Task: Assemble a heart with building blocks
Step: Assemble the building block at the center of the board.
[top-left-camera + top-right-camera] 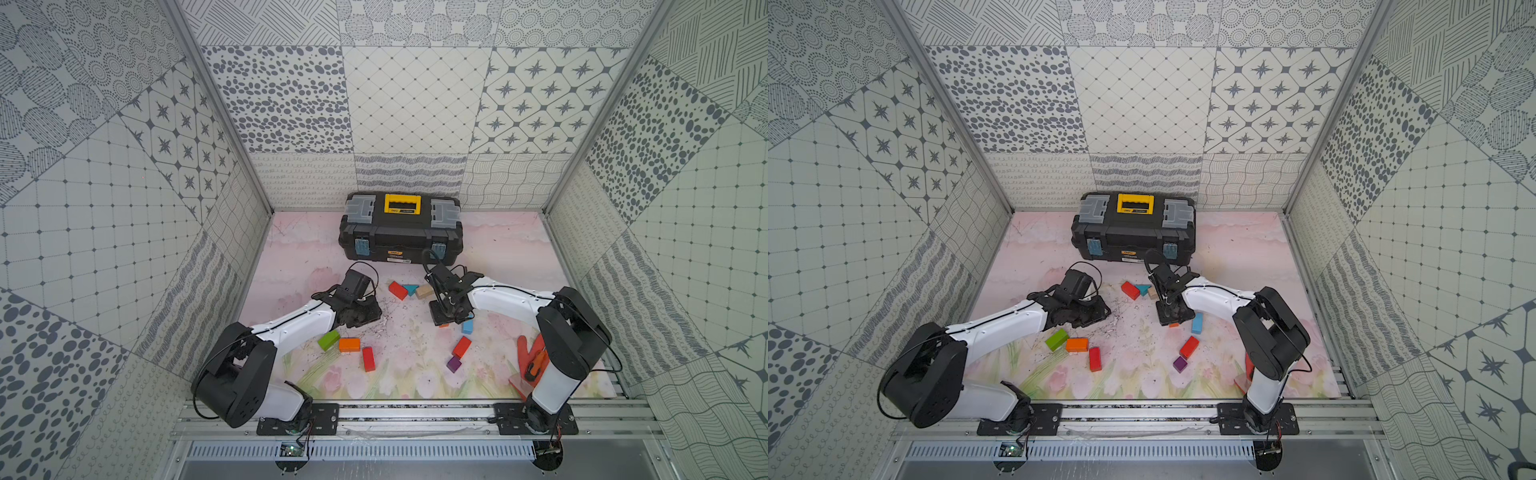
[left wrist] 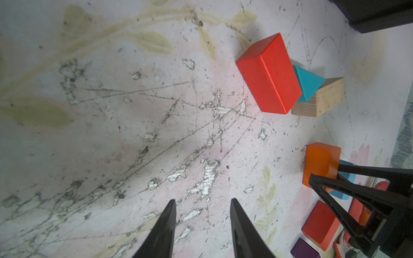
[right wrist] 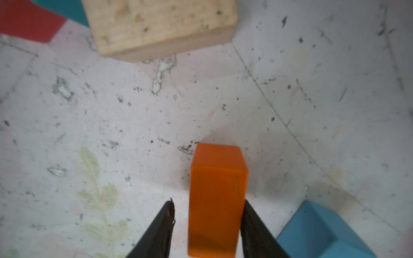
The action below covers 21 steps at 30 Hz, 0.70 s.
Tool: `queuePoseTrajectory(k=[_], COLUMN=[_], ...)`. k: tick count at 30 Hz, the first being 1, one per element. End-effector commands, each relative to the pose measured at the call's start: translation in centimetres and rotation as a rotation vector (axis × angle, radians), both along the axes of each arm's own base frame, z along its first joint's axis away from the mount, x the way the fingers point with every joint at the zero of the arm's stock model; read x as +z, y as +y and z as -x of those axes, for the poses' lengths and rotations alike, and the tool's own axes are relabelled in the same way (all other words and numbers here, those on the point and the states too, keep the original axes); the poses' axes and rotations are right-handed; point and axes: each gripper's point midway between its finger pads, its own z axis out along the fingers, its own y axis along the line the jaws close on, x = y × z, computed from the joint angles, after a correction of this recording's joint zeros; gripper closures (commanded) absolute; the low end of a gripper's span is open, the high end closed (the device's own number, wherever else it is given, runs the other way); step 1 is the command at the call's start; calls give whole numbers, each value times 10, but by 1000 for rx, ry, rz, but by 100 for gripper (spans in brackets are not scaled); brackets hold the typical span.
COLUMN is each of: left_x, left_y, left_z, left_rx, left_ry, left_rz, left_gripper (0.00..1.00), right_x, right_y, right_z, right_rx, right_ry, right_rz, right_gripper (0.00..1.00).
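Note:
The building blocks lie spread in a loose ring on the mat. At the back a red brick point(image 1: 398, 290), a teal triangle point(image 1: 411, 289) and a plain-wood brick point(image 1: 424, 291) touch. On the left lie a green point(image 1: 328, 340), an orange point(image 1: 349, 344) and a red brick point(image 1: 368, 358). On the right are a light blue brick point(image 1: 468, 326), a red brick point(image 1: 461, 347) and a purple cube point(image 1: 454, 364). My right gripper point(image 3: 209, 201) is closing on a second orange brick point(image 3: 216, 178) at mat level beside the light blue one. My left gripper point(image 2: 202, 201) is open over bare mat.
A large black toolbox point(image 1: 401, 232) stands at the back, close behind the red, teal and wood blocks. A red-orange glove point(image 1: 534, 353) lies at the front right by the right arm's base. Patterned walls enclose the mat on three sides.

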Motion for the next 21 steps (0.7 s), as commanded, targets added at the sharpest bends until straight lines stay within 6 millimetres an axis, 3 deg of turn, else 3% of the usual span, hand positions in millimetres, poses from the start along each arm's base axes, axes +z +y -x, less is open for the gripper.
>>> queuePoseTrajectory(k=[1,6,10,12,15,17,21], left_x=[-1,0,3,3,1,0,0], left_y=[1,4,6,8,9,9,6], left_z=[-1,0,0,2,3,4,2], left_rx=[-12,-1,5,6,7,5,5], left_ry=[-3,-10,-21,-22,-21,-15,-17], left_rz=[-13,-15,-18,-23,-25,-27,-17], left_gripper=[63,63,64,64,63,63,64], right_x=[12,20,13,10,7,8,6], right_y=[0,19,27,26,18,12,6], right_z=[-6,-24,-29,-30,-28,-24,-11], right_rx=[-3,61,79,66,34,3,-66], right_ry=[-48,-72,-49,-53,-53,-52,-43], right_rz=[-9,-33,-27,-29,2,6,0], right_gripper=[70,76,75,65,35,30,29])
